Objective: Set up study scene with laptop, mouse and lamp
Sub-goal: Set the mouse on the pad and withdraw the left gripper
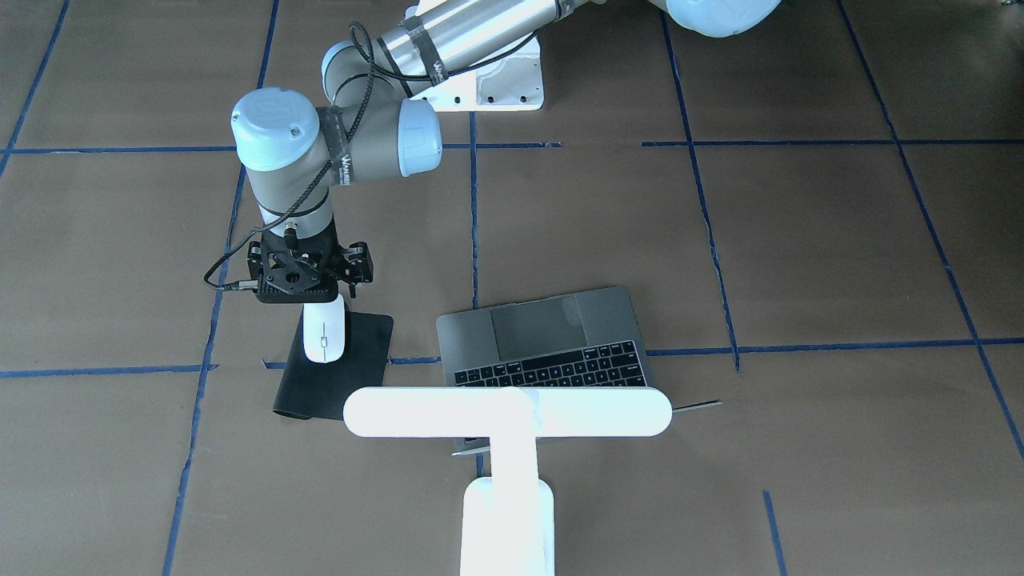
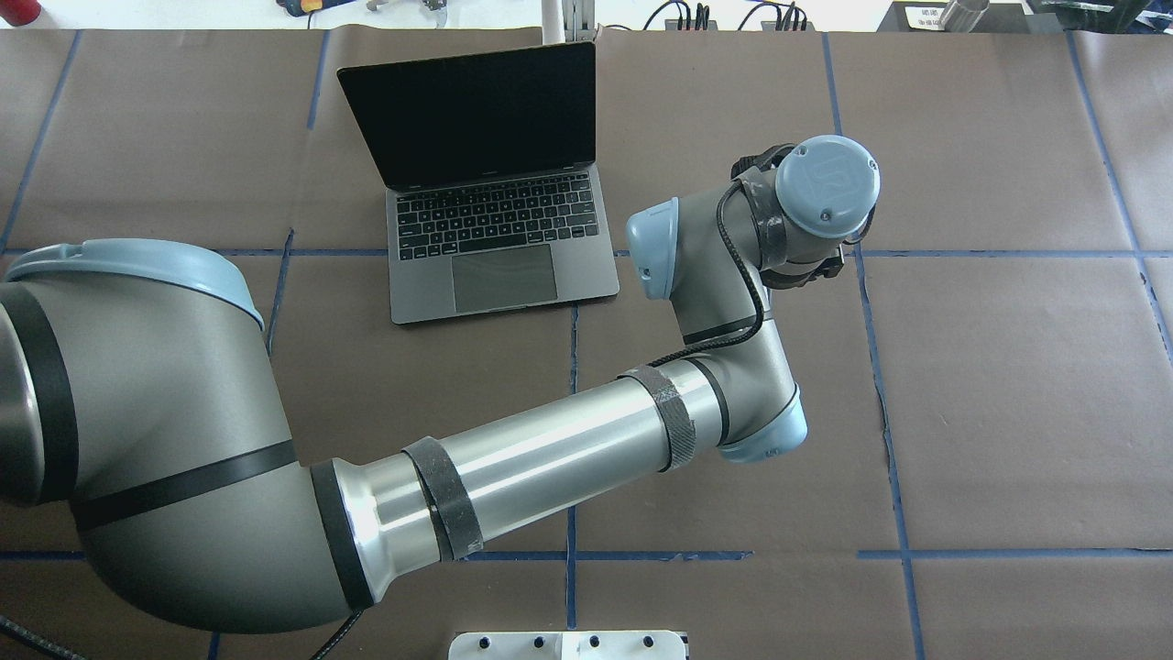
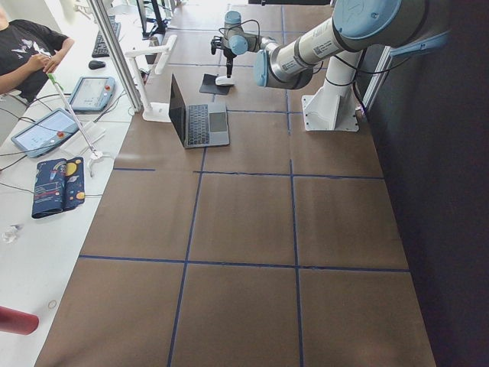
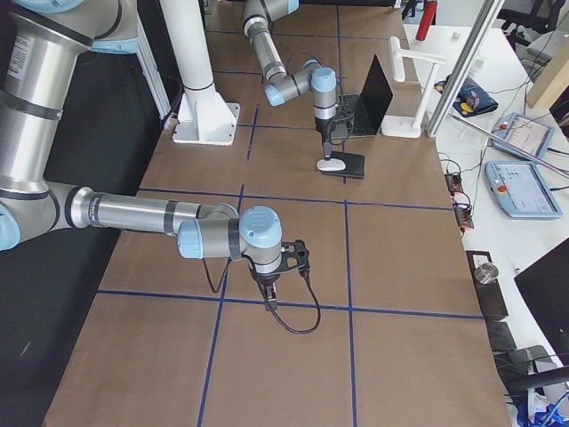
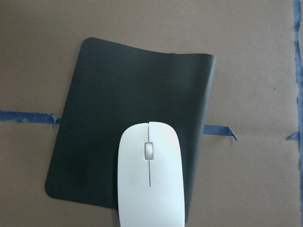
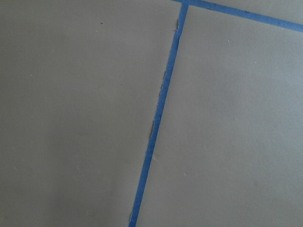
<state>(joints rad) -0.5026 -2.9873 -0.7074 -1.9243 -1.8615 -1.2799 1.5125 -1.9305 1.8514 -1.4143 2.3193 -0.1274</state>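
Small white glossy oval mouse (image 5: 150, 177) overhangs robot-side edge of black rectangular mat (image 5: 118, 94), under left gripper (image 1: 308, 282); fingers spread wide. Thin grey metal laptop (image 1: 560, 328) beside mat, not touching.

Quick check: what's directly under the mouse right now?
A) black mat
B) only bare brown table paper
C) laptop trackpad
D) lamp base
A: the left wrist view shows the mouse over the black mat, overhanging one edge. The front view shows the open laptop apart from it.

Overhead from behind looking down, front view opposite, steep, both sharing laptop (image 1: 544, 344), left wrist close above mouse (image 5: 150, 184)
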